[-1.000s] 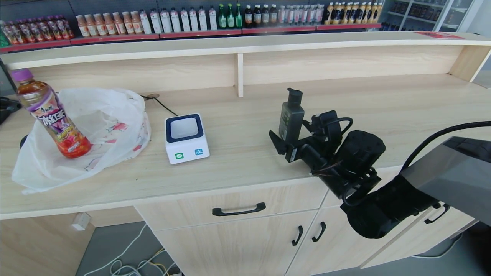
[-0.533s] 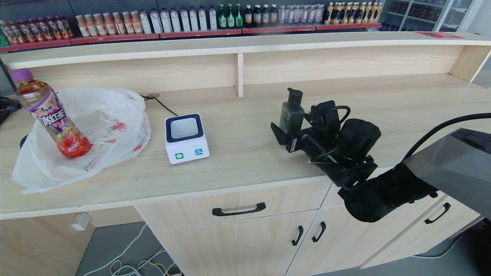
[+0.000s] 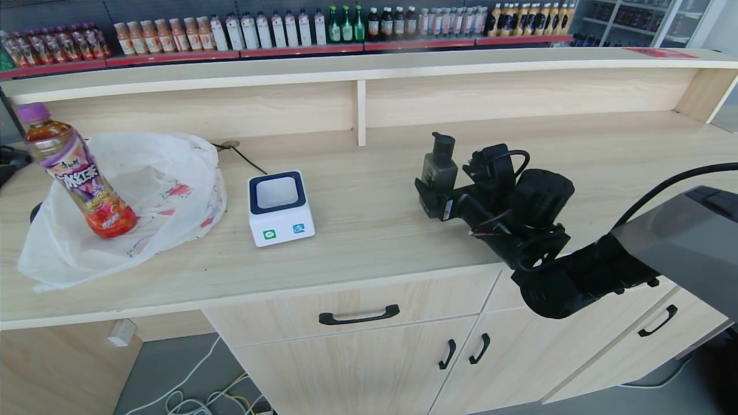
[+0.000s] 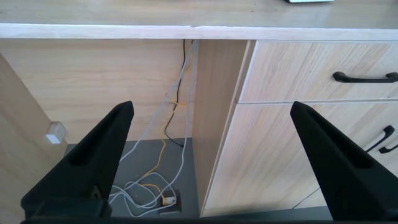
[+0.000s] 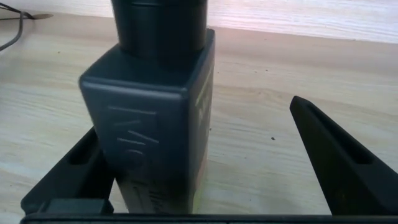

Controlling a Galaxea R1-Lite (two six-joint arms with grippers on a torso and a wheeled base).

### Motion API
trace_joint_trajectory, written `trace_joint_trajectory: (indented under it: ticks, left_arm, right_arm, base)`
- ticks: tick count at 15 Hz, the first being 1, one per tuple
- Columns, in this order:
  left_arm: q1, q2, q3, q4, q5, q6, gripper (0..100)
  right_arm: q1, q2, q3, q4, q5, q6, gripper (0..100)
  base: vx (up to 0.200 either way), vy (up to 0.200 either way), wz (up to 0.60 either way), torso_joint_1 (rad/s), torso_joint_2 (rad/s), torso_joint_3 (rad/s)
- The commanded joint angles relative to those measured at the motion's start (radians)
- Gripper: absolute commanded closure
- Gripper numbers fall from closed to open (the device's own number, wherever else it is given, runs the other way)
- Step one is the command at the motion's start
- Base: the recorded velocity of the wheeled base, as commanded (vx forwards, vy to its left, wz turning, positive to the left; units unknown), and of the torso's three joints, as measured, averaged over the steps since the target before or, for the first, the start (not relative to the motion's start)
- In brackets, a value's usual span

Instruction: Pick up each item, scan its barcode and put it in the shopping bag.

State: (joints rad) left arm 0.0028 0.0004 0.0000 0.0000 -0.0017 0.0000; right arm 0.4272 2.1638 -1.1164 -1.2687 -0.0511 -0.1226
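The right gripper (image 3: 433, 197) is at the dark grey square-shouldered plastic bottle with a black cap (image 3: 439, 168). The bottle stands upright on the pale wooden counter (image 3: 369, 248), right of centre and well to the right of the white cube-shaped barcode scanner with a dark blue rim (image 3: 281, 208). The jaws are spread wide with the bottle between them and nothing gripped yet. In the right wrist view the bottle sits close against one finger, perhaps touching it, while the other finger (image 5: 336, 162) stands well apart. That off-centre placement is the main risk: as the jaws close, the near finger would likely shove the tall, narrow bottle sideways and could tip it before it is pinched. The fingers also sit low on the body, so a lifted bottle may swing or slip on its smooth faces, and a finger could cover the barcode. The white plastic shopping bag (image 3: 173, 173) lies slumped at the far left with an orange-red tea bottle with a purple cap (image 3: 78, 173) standing at it. A careless drop there could knock that bottle over. The left gripper (image 4: 211, 155) hangs wide open and empty below the counter edge.
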Motion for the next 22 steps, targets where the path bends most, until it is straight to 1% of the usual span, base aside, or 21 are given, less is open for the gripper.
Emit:
trace_joint_trajectory:
  ticks: [1,3,6,11,12,22]
  left_arm:
    - [0.000,0.000,0.000,0.000,0.000,0.000,0]
    - [0.000,0.000,0.000,0.000,0.000,0.000,0]
    - [0.000,0.000,0.000,0.000,0.000,0.000,0]
    - [0.000,0.000,0.000,0.000,0.000,0.000,0]
    - [0.000,0.000,0.000,0.000,0.000,0.000,0]
    - [0.000,0.000,0.000,0.000,0.000,-0.002,0]
  right_arm:
    - [-0.004,0.017,-0.010,0.005,0.000,0.001,0]
    - [-0.004,0.021,-0.057,0.054,0.000,0.001,0]
    - [-0.007,0.027,-0.088,0.081,0.000,0.001,0]
    - [-0.013,0.037,-0.120,0.084,0.000,0.003,0]
    - [-0.013,0.039,-0.123,0.084,0.000,0.004,100]
    - [-0.015,0.025,-0.118,0.077,0.002,0.003,100]
  base:
    - [0.000,0.000,0.00,0.000,0.00,0.000]
    - [0.000,0.000,0.00,0.000,0.00,0.000]
    - [0.000,0.000,0.00,0.000,0.00,0.000]
    - [0.000,0.000,0.00,0.000,0.00,0.000]
    - [0.000,0.000,0.00,0.000,0.00,0.000]
    - [0.000,0.000,0.00,0.000,0.00,0.000]
